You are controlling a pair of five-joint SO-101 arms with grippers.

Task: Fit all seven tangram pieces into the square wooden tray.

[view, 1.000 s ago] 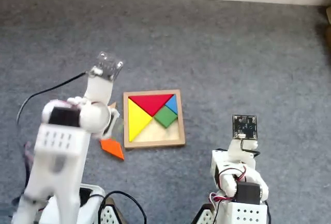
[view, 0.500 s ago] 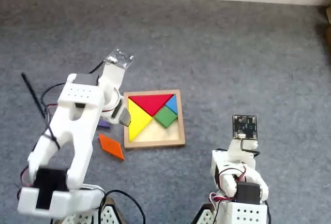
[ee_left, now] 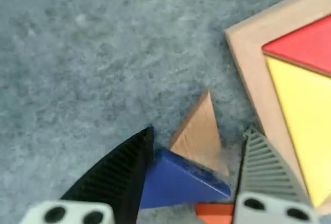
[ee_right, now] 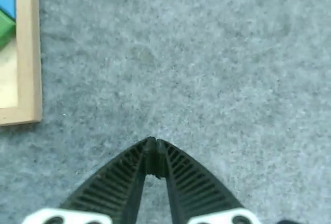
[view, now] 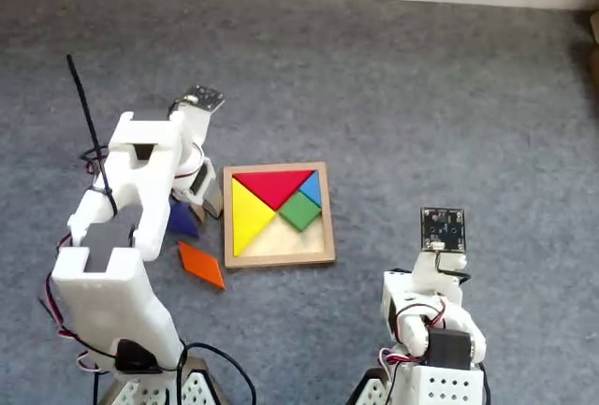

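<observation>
Left wrist view shows the left claw [ee_left: 200, 131] spread wide, the blue triangle [ee_left: 176, 182] and a wood triangle [ee_left: 202, 138] between its jaws, just outside the left edge of the tray [ee_left: 247, 63]. The right claw [ee_right: 155, 147], pressed together, is well apart.

Orange piece [view: 201, 265] lies beside the wooden tray [view: 279, 260]

Pale wooden tray [view: 278, 260] (smooth, matt) sits on rough grey carpet [view: 421, 96]; ribbed plastic fingers [ee_left: 121, 175].
</observation>
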